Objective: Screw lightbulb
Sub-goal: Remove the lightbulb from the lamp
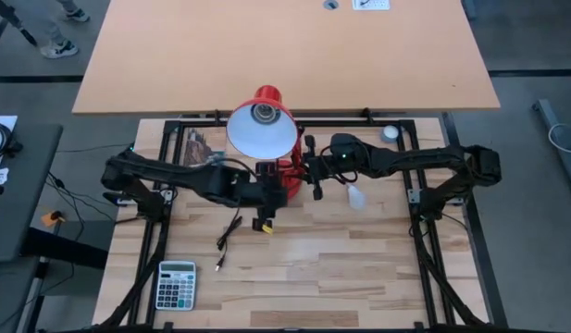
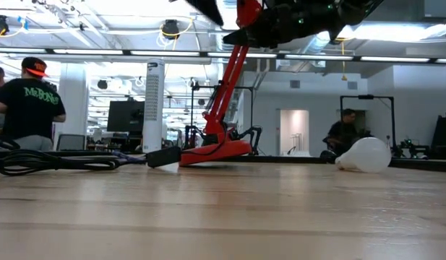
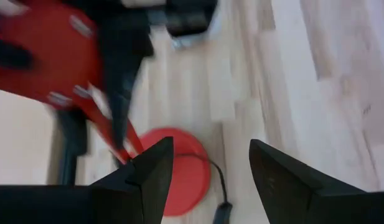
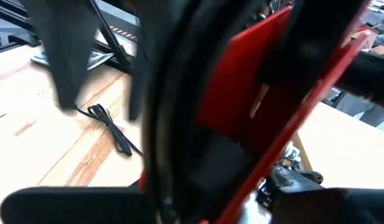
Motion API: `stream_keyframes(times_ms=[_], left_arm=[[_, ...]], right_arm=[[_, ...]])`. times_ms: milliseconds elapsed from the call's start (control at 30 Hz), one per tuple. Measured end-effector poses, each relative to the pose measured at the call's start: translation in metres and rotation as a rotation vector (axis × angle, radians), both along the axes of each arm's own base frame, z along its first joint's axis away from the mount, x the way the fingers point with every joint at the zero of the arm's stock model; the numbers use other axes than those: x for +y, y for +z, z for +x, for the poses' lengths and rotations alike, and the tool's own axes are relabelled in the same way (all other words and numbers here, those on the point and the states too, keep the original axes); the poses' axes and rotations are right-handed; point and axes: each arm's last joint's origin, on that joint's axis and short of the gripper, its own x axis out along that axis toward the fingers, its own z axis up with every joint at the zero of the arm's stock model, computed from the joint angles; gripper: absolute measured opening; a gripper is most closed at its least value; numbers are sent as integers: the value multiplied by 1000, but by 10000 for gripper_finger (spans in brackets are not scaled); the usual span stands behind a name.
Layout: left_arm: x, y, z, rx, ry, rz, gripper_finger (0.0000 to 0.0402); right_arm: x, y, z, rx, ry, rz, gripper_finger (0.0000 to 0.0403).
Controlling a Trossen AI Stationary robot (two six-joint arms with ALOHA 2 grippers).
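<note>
The lightbulb point(image 1: 356, 196) lies on its side on the wooden table, right of the red lamp; the low view shows the lightbulb point(image 2: 366, 155) resting with nothing touching it. The lamp's shade point(image 1: 262, 129) faces up, white inside. Its round base point(image 3: 182, 171) stands on the table. My left gripper point(image 1: 265, 208) hovers open above that base, and in its wrist view the left gripper point(image 3: 210, 146) has nothing between its fingers. My right gripper point(image 1: 315, 176) is close against the lamp's slanting red arm point(image 4: 272, 93). Whether it touches the arm is hidden.
A black cord point(image 1: 228, 236) lies on the table near the lamp. A calculator point(image 1: 177, 284) sits at the near left corner. A small round grey disc point(image 1: 390, 132) lies at the far right. People stand in the room beyond the table.
</note>
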Motion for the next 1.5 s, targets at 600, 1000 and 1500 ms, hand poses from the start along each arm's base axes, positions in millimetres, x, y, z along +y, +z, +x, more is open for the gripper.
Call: stream_keyframes(times_ms=[600,1000,1500], left_arm=[[49,-92,-28,28,195,-19,201],[66,-104,-29,5,211,-34,201],[72,-99,-34,-14,300,9,201]], right_arm=[[7,-7,-4,91,-85,130,189],[5,-17,-11,209,-184,161,247],[23,6,-46,316,-424,85,248]])
